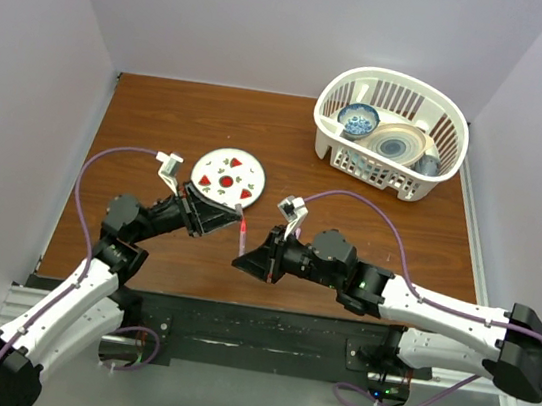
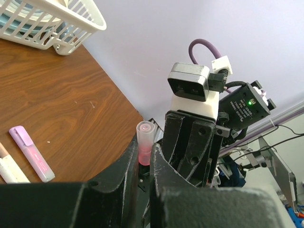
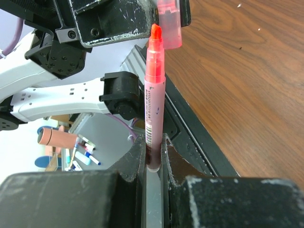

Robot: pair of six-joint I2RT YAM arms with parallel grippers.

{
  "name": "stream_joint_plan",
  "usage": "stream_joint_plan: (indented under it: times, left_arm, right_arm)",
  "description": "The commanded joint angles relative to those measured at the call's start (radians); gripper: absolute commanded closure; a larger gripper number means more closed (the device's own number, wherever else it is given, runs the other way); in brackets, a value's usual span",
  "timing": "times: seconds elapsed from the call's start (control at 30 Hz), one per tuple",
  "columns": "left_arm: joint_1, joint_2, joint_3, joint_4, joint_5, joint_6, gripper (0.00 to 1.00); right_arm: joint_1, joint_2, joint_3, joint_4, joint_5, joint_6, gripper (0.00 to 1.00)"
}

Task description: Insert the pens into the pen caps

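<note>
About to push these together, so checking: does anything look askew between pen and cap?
Yes. In the right wrist view, the red pen has its tip beside the pink cap in the left gripper, not in its mouth: apparently misaligned.

Plate (image 1: 218, 163) L of basket (image 1: 394, 187).

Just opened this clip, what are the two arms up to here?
The right claw is shut on a reddish-pink pen, with the bare tip pointing toward the left arm. The left claw is shut on a pink cap. The two meet in the air over the near part of the table. The tip sits right beside the cap and does not look inserted yet. A purple pen and a pale pen lie on the table.
</note>
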Motion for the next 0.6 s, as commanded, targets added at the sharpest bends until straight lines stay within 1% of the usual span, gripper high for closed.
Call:
stream_joint_plan:
  times: [0.0,0.27,0.37,0.57]
  left_arm:
    - [-0.008,-0.003,0.048,-0.024,-0.01,0.005,1.0]
    - [-0.008,-0.021,0.118,-0.123,-0.088,0.029,1.0]
    - [-0.008,-0.012,0.143,-0.137,-0.082,0.043,1.0]
    - [-0.008,-0.015,0.126,-0.125,-0.058,0.04,1.0]
  right_arm:
    - [0.005,-0.007,0.006,0.048,0.012,0.007,1.0]
    - [0.015,-0.004,-0.044,0.098,0.003,0.036,1.0]
    - [0.017,-0.007,-0.059,0.112,0.007,0.043,1.0]
    - [0.019,-0.014,-0.043,0.1,0.013,0.029,1.0]
